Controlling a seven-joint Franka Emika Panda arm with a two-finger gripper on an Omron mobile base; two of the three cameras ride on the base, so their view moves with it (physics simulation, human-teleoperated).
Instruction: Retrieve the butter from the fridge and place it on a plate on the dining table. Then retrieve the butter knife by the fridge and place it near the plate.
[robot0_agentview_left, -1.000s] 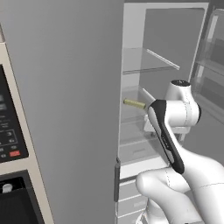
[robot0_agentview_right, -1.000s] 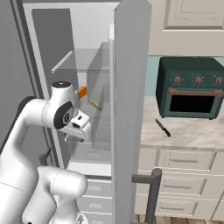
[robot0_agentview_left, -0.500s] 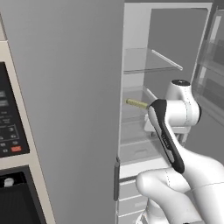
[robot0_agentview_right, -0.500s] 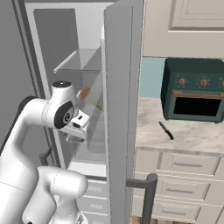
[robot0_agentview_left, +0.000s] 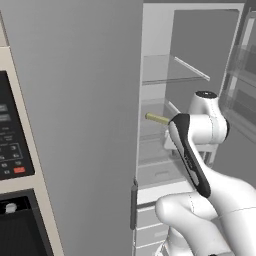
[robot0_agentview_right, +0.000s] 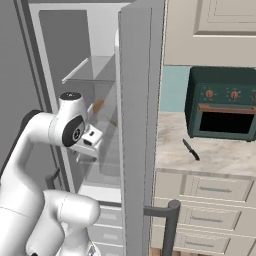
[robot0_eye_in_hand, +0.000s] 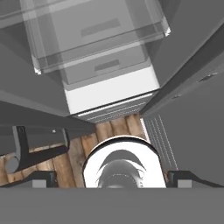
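Inside the open fridge (robot0_agentview_left: 195, 60), the butter (robot0_agentview_left: 157, 118) lies at a shelf edge, jaws spread wide.

The tall grey double-door fridge (robot0_agentview_left: 90, 100) takes up the centre of the left base view, with its shut door to the left and its open compartment to the right. A small pale yellow stick of butter (robot0_agentview_left: 157, 118) is seen on a middle shelf inside, left of the white arm (robot0_agentview_left: 197, 150). A black built-in microwave (robot0_agentview_left: 12, 135) is set at the left edge.

In the right base view, the open fridge door (robot0_agentview_right: 137, 125) stands in the centre. To its right, a dark butter knife (robot0_agentview_right: 190, 149) lies on the marbled stone counter (robot0_agentview_right: 220, 152), before a dark green toaster oven (robot0_agentview_right: 222, 105).
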